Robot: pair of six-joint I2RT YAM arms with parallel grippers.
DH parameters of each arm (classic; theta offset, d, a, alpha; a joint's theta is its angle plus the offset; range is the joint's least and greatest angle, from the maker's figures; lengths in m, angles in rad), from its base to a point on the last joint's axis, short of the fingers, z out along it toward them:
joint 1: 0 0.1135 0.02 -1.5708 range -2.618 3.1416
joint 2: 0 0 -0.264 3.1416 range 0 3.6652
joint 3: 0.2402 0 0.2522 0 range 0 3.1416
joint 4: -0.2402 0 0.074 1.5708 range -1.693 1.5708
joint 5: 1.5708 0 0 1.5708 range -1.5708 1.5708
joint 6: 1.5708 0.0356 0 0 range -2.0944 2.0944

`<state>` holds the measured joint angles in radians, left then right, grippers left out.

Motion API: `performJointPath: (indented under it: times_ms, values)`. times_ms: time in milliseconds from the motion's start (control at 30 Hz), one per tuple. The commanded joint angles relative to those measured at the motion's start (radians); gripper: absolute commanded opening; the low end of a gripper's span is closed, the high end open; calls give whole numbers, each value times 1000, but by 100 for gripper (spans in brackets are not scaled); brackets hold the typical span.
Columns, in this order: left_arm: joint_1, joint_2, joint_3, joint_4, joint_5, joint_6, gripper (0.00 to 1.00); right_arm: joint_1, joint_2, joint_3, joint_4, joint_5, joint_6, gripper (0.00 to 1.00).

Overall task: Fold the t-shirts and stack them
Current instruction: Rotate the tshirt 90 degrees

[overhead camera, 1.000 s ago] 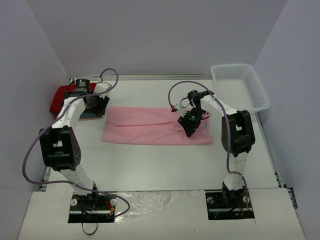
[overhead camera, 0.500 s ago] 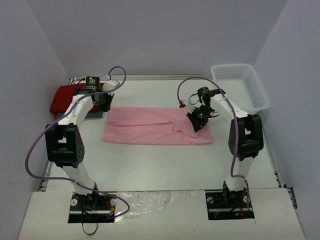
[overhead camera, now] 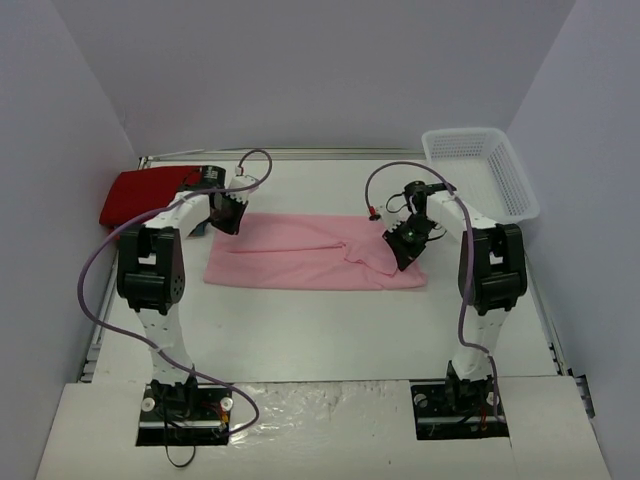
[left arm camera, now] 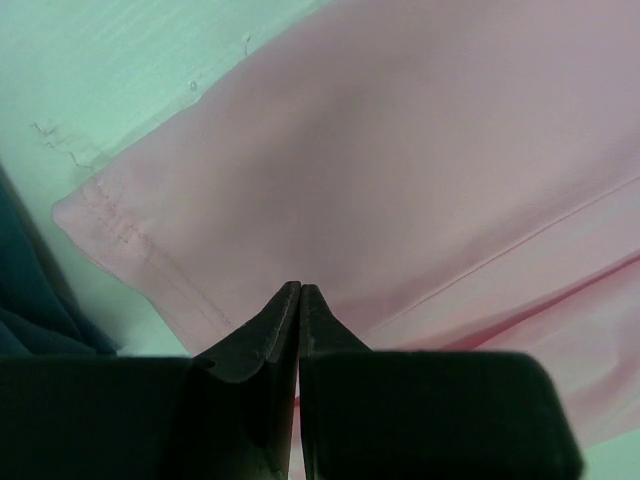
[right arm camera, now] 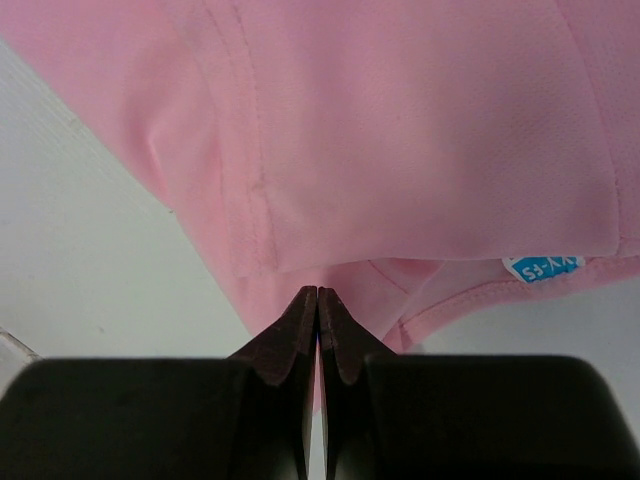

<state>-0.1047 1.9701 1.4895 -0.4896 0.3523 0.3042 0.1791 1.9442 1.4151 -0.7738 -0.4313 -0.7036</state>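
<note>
1 pink t-shirt lies spread at the middle of the table. 2 pincers, the left pincer and right pincer, are shut just above its ends. 1 red t-shirt and 1 teal t-shirt lie far left, and 1 mesh basket stands far right.

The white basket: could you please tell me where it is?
In the top view, the basket sits at the table's far right corner, apart from the pink shirt's right end.

One each: pink t-shirt, red t-shirt, teal t-shirt, basket
</note>
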Motion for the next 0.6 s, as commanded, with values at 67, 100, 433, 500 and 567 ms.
performJointPath:
  times_ms: [67,100,433,500,567]
  values:
    - [2,27,29,16,-50,-24,2,-13,74,2,-27,16,13,0]
    - [0,32,26,16,-55,-24,2,-15,79,7,-27,17,13,0]
    - [0,67,6,-38,-93,-11,2,-30,199,97,-22,26,19,0]
    - [-1,58,-14,-52,-85,-7,2,-36,242,152,-22,32,23,0]
    - [-3,35,-55,-56,-82,-2,2,-39,292,229,-27,46,30,0]
